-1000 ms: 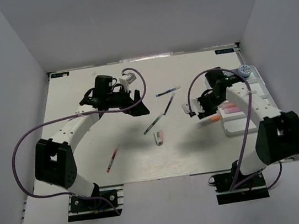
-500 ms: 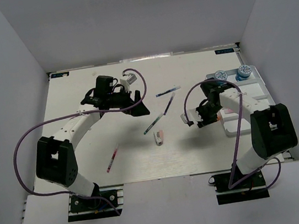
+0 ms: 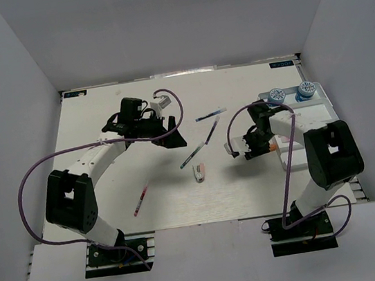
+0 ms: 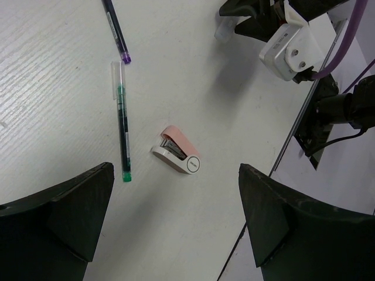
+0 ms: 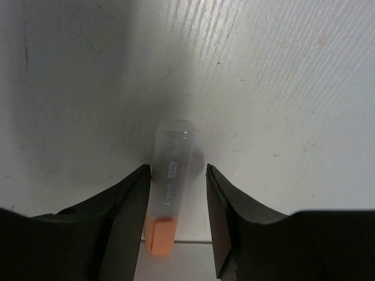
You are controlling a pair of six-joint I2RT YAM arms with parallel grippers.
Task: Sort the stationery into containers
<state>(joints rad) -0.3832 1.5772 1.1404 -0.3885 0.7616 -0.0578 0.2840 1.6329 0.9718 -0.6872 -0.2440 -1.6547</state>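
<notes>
The orange highlighter (image 5: pixel 171 187) lies flat on the bench (image 5: pixel 281 88), straight between the fingers of my right hand (image 5: pixel 177 170). My fingers stand part-way apart, one on each side, with a sliver of gap next to the barrel, so I am straddling it, not clamping it. It is stubby, with a long clear barrel pointing away from me and a short orange end toward my wrist. From above, this spot is just left of the white tray (image 3: pixel 294 162).

A second ago my right hand was higher above the bench. Since then the elbow has folded in over the tray, and my fingers have eased slightly wider.

My left hand (image 4: pixel 176 172) hangs wide open above the pink-white stapler-like piece (image 4: pixel 177 155) and has barely shifted.
</notes>
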